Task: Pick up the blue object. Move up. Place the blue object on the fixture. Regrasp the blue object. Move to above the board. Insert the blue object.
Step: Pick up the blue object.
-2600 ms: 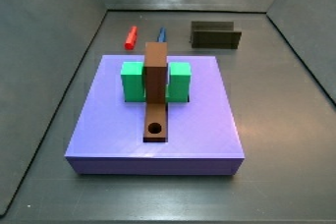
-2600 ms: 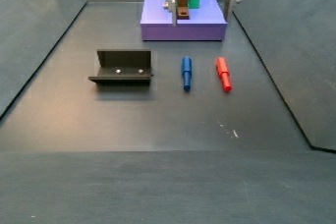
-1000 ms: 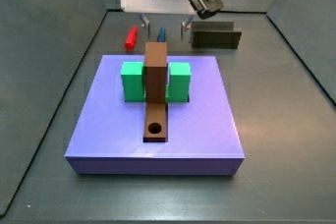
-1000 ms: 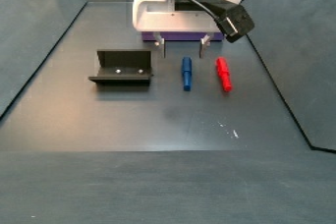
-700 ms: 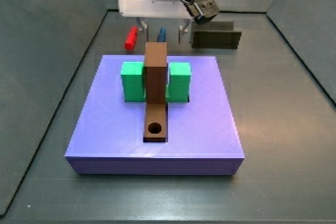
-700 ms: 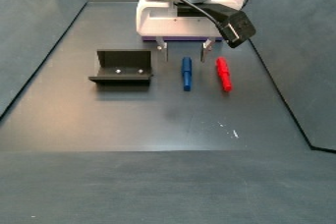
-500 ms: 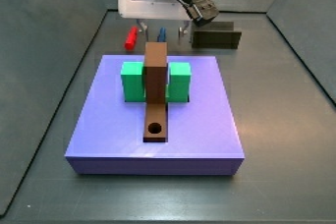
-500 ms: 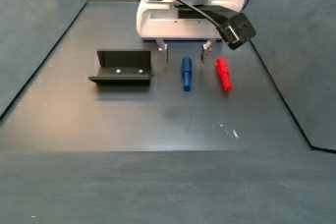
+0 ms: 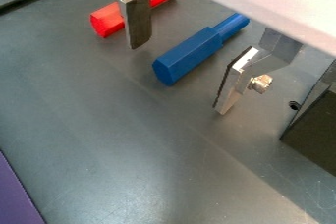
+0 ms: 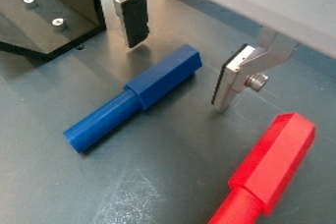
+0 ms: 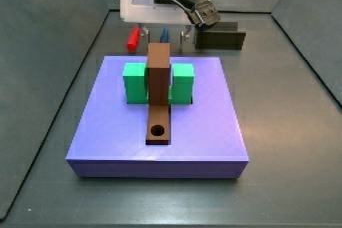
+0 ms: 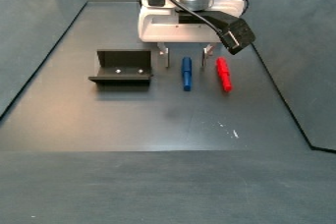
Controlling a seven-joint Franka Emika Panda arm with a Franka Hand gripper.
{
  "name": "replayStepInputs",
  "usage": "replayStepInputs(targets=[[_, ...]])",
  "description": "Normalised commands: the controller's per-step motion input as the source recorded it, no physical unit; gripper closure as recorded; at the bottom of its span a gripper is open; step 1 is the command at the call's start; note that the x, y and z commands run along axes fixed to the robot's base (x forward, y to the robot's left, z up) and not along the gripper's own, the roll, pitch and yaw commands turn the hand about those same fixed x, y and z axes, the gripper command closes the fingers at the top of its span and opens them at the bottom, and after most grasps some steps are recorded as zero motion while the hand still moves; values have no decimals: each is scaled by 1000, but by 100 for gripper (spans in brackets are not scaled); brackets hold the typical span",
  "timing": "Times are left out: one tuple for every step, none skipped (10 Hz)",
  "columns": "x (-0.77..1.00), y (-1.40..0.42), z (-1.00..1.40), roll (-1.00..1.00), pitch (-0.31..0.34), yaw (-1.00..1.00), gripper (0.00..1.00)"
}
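The gripper point(image 10: 178, 59) hangs low over the floor with its jaws spread wide, one silver finger point(image 10: 132, 17) on each side of the blue object point(image 10: 136, 98), touching neither. That straddle suits the first step: the fingers need only drop a little and close across the peg's width. In both wrist views the peg lies flat between the plates and runs across the line joining them, so the pads would meet its long sides.

The blue object point(image 9: 199, 49) is a short, pencil-like stick in saturated blue, with a thicker half stepping down to a thinner one; whether its section is square or round is hard to judge here.

Just beyond one finger lies the red peg point(image 10: 264, 174), parallel and close enough that the finger must come down in the gap between the two. Past the opposite finger stands the fixture point(image 12: 122, 68), a dark bracket on its base plate, well apart. Farthest off, behind the gripper in a side view, lies the board point(image 12: 184, 30), mostly hidden by the arm.
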Motion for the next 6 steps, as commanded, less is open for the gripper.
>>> replayStepInputs(targets=[[-11, 0, -43, 0, -20, 0, 0], [-51, 0, -151, 0, -49, 0, 0], [0, 0, -49, 0, -6, 0, 0], [0, 0, 0, 0, 0, 0, 0], [0, 0, 0, 0, 0, 0, 100], [0, 0, 0, 0, 0, 0, 100]])
